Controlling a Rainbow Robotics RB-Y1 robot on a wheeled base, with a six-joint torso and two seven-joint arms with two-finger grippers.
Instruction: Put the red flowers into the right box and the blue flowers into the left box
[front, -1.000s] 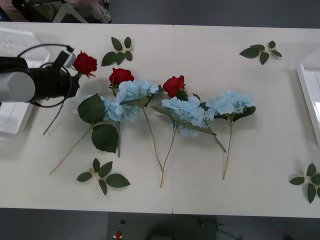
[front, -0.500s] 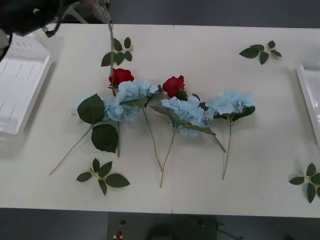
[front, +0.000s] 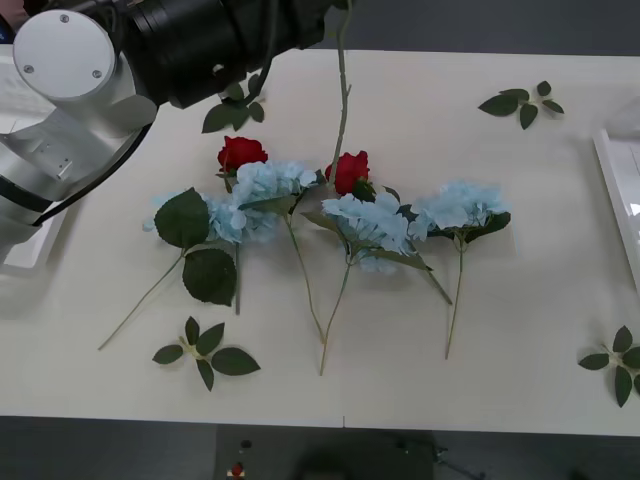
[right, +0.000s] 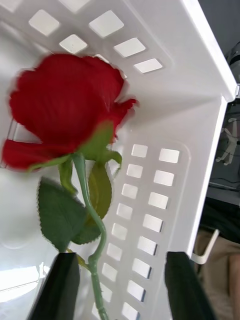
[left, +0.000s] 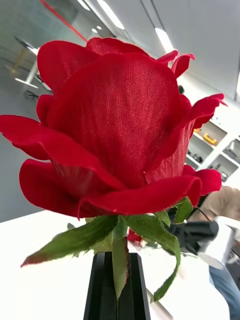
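1. The left tool (left: 116, 272) has its black fingers together, clamped on the stem of a held rose (left: 115, 115) just under the bloom, which stands upright above them
2. In the front view the left arm (front: 120, 70) crosses the far left corner of the surface (front: 520, 300), and a thin green stem (front: 343, 100) hangs down from the top edge
3. A left rose (front: 241, 152) and a middle rose (front: 348, 170) lie on the surface among four blue flowers (front: 370, 220), their stems pointing toward the near edge
4. The right tool (right: 122, 285) has its fingers apart; a boxed rose (right: 65, 110) lies inside a slotted white box (right: 150, 200), its stem passing between the fingers, close beside one
5. The left box (front: 22, 245) sits at the left edge, partly behind the arm, and the right box (front: 618, 190) at the right edge
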